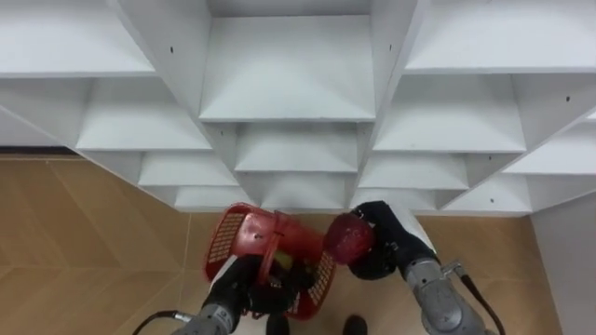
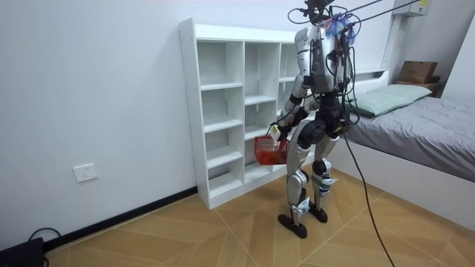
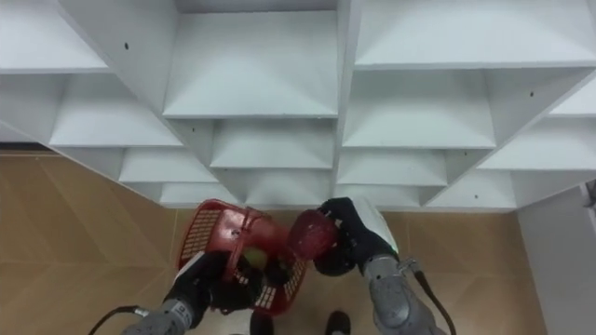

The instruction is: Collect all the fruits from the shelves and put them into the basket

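The right hand [image 1: 386, 244] is curling its fingers round a dark red fruit [image 1: 348, 239], taking it from the right side. The fruit is looking round, firm and rather light (probably smooth-skinned, so it could slip), and a wrap round its widest part is seeming the safest hold. It is hanging just right of the red basket [image 1: 223, 240], close to the rim. The left hand [image 1: 244, 279] is gripping this basket near the white closet [image 1: 289, 84].

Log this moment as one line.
robot: at shelf | left hand: holds basket | right hand: holds red fruit beside basket
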